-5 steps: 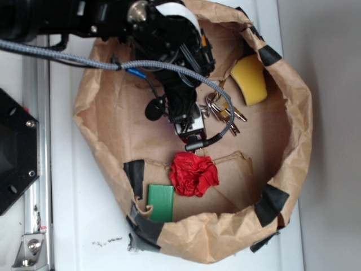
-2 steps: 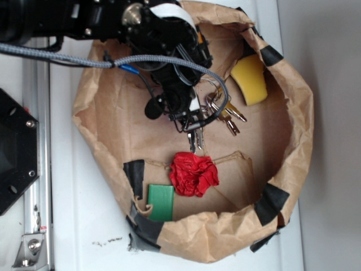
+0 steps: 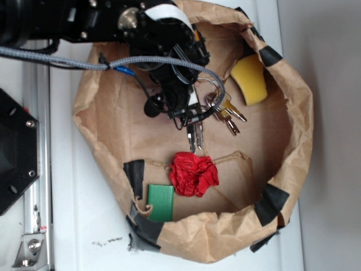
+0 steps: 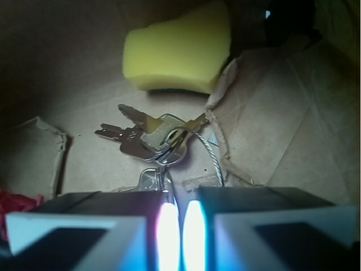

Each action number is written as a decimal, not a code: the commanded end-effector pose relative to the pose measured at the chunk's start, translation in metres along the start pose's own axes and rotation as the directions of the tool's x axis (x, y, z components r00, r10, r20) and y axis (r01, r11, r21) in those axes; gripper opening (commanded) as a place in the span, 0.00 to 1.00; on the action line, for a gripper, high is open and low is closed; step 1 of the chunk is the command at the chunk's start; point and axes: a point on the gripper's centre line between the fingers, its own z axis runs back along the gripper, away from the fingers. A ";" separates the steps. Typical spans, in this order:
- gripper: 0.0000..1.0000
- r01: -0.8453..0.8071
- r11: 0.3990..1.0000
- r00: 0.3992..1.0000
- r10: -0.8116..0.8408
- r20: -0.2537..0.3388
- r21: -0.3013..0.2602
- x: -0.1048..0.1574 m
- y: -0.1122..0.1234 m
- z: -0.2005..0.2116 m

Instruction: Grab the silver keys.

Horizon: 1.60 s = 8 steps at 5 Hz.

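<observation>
Silver keys [image 3: 196, 134] lengthwise toward red cloth [image 3: 193, 173] (ring-hung)

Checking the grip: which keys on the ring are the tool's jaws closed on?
The tool pinches the two grey keys hanging toward the red cloth; the brassy cluster lies free beside the yellow sponge.

Hand [image 4: 176, 226] pinched on silver keys [image 4: 155, 135]; yellow sponge [image 4: 177, 48] behind.
</observation>
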 end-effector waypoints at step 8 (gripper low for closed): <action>0.97 0.073 0.995 0.996 -0.077 0.053 0.062 0.011 0.000 -0.020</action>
